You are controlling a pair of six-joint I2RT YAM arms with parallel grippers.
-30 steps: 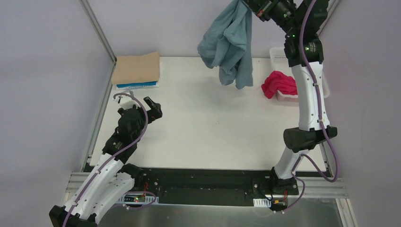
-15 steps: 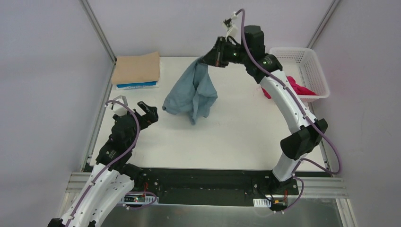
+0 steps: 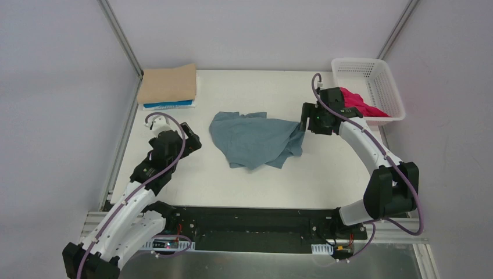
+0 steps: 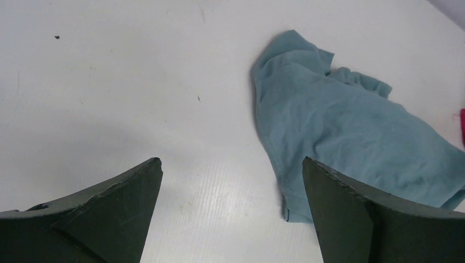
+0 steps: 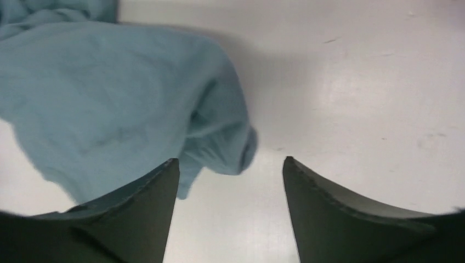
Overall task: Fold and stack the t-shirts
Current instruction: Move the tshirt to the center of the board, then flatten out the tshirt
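Spreading in a loose, wrinkled heap across the middle of the bench point(image 3: 250, 186), the teal-blue shirt point(image 3: 256, 139) is the biggest thing in play. It lies open in places and doubled over along its right side. It sits on bare surface within reach of both arms, which suits it for being flattened and folded there.

At the far right corner stands the white basket point(image 3: 372, 72), with the magenta shirt point(image 3: 356, 102) bunched at its near-left corner and partly hidden by the right arm. It looks like one waiting its turn. At the far left corner a tan shirt point(image 3: 168, 84) lies folded flat on a bright blue shirt point(image 3: 168, 105), whose edge shows beneath it. I take that as the finished stack, kept well apart from the working area.

The right hand point(image 3: 303, 123) hovers low at the teal-blue shirt's right edge with its fingers spread wide and gripping nothing. In its own camera, a rounded fold of cloth reaches into the gap from one side and the rest is bare bench.

The left hand point(image 3: 189, 138) waits just left of the shirt and apart from it, also wide and empty. Its camera shows the cloth lying ahead and off to the right. From there it seems placed to take the near-left edge.
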